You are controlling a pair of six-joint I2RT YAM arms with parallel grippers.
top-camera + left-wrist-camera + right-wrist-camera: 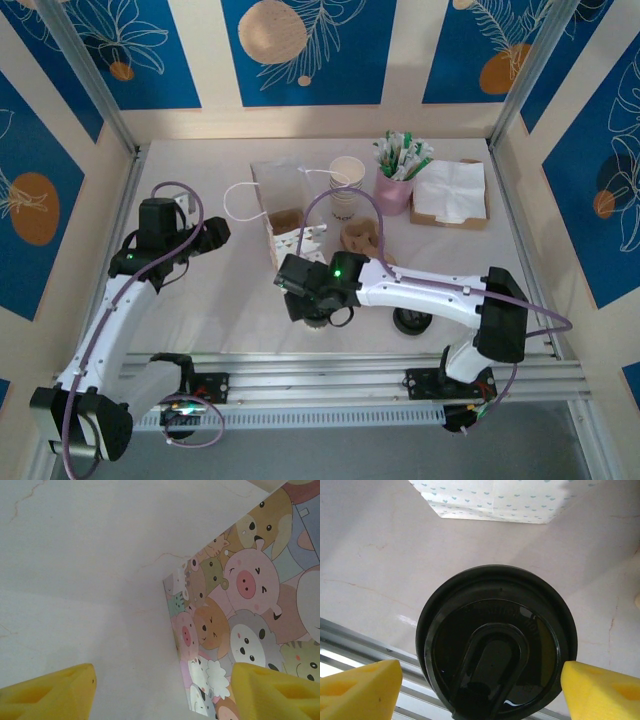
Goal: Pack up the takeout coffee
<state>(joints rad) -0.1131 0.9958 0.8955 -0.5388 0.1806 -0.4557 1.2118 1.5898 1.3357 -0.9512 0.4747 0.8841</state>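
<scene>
The takeout coffee (495,645) fills the right wrist view from above: a round black lid with a raised sip tab. My right gripper (481,690) is open and straddles the lid, one yellow finger on each side, with a gap on the left. From overhead the right gripper (312,303) hangs over the cup (322,320) near the table's front edge and hides most of it. The gift bag (285,215) stands just behind. My left gripper (215,235) is open and empty, to the left of the bag. The cartoon-animal bag face (240,605) lies ahead of the left gripper (162,695).
A loose black lid (412,322) lies right of the cup. Behind it are a brown cup carrier (365,240), stacked lidless paper cups (347,180), a pink cup of sachets (397,175) and a napkin tray (450,195). The metal rail (365,645) runs close in front.
</scene>
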